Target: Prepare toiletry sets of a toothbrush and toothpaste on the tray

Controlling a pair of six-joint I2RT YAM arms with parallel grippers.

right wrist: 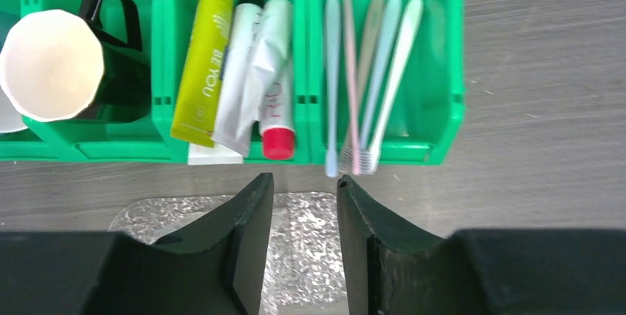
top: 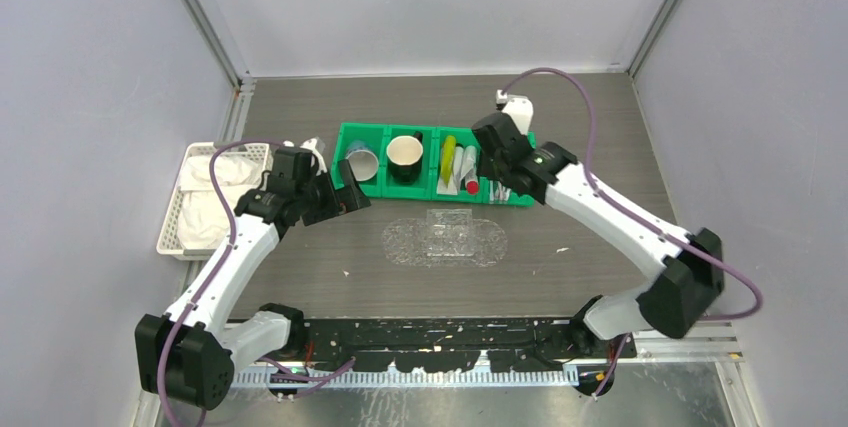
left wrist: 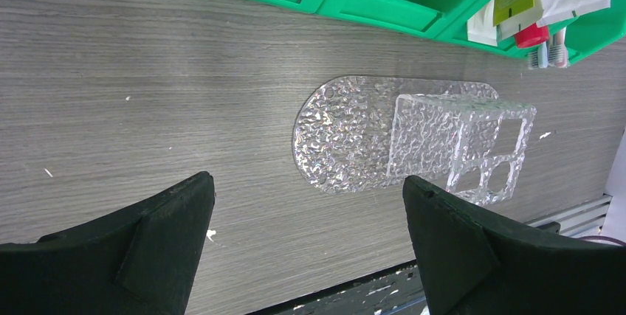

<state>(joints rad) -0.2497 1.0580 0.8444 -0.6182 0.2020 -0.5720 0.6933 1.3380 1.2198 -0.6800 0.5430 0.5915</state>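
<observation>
Tray [top: 400, 244] lies on the worktop [top: 330, 107] with a clear holder [top: 447, 232] on it. Left fingers [left wrist: 170, 234] hover wide open and empty near its left end. Behind, the green bin [top: 400, 190] holds tubes [right wrist: 203, 64] and toothbrushes [right wrist: 369, 64]. Right fingers [right wrist: 243, 241], narrowly parted, hold nothing.

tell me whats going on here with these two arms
Two robot arms are working over a table, and neither holds anything. The right gripper is open and empty, hovering at the near edge of the green bin, in front of the toothpaste tubes and toothbrushes. The left gripper is wide open above the table near the tray. A clear holder stands on the tray. No toothbrush or toothpaste is on it yet.
</observation>
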